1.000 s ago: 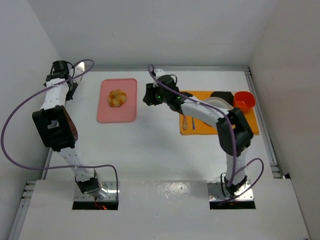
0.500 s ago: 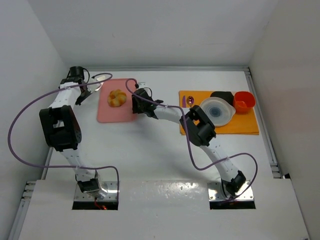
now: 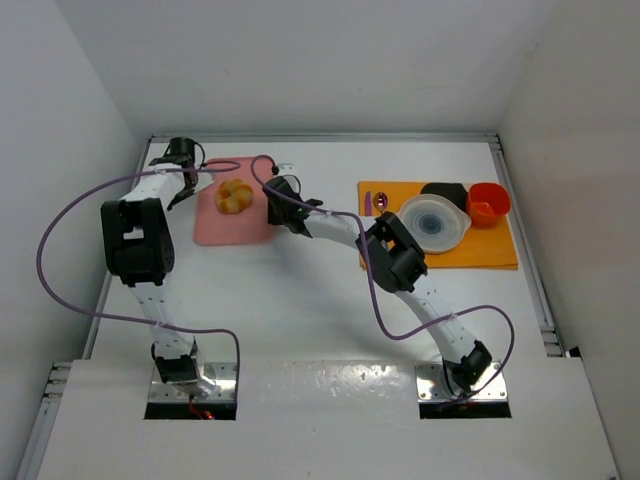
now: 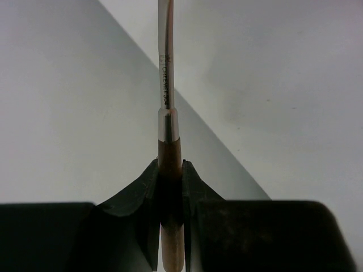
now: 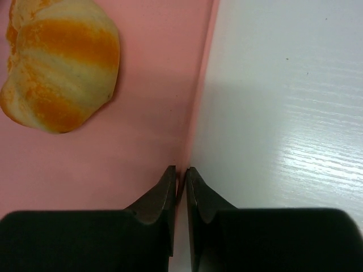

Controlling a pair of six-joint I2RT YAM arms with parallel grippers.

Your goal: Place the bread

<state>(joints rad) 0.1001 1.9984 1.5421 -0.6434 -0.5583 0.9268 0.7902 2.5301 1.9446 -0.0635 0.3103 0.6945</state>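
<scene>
The bread, a golden bun with a swirled top, lies on a pink cutting board at the back left. In the right wrist view the bread sits left of and ahead of my right gripper. My right gripper is shut on the right edge of the board, with a thin pink sliver between its jaws. My left gripper is just left of the board, shut on a spatula by its wooden handle, the blade pointing away.
An orange mat at the back right carries a white lidded bowl, a black item, an orange cup and a spoon. White walls close in the table at the back and sides.
My right gripper moved left from mid-table to the board's right edge. My left gripper with the spatula moved right, from the back left corner to beside the board.
</scene>
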